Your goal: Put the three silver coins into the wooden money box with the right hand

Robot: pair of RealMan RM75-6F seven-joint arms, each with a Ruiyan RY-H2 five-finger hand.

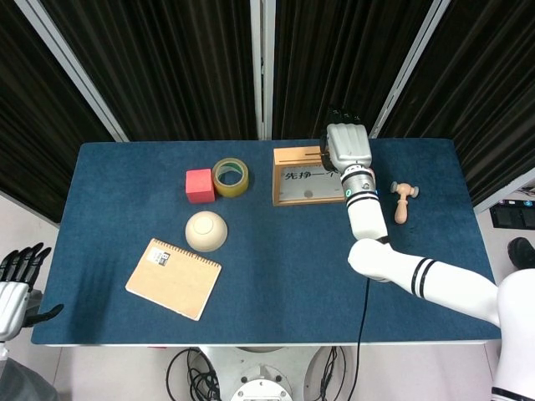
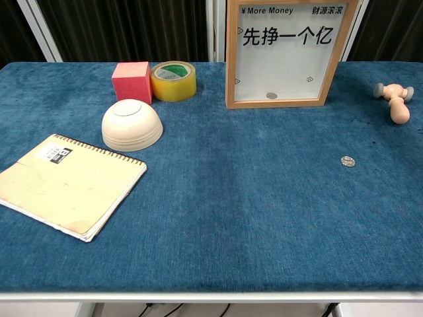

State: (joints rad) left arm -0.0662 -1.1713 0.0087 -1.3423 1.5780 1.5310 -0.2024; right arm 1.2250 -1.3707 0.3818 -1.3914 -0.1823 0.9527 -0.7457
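Right robot hand (image 1: 349,147) poised over far right top edge of wooden money box (image 1: 308,175) — knuckles up, fingers pointing down and away, hidden from head view; out of frame in chest view. Cannot tell whether clenched on a coin or released. Placement over the top edge consistent with feeding a coin into a slot there; slot itself visible in head view.

Left robot hand (image 1: 17,280) parked off the near left corner of tabletop (image 1: 276,276), dark fingers apart, grasping nothing — idle, as task calls for right hand only.

Money box stands upright at far centre, clear front pane with printed text. One silver coin (image 2: 271,96) visible inside, lying at bottom of pane. A second silver coin (image 2: 347,161) flat on tabletop, right of centre, well apart from box and nearer the front — not yet collected. Third coin not visible in either view; possibly in right robot hand, unconfirmed.

Judgement: one coin deposited, one insertion perhaps under way, one pickup outstanding.

Cream bowl (image 2: 131,124) inverted, left of centre — contents, if any, hidden.
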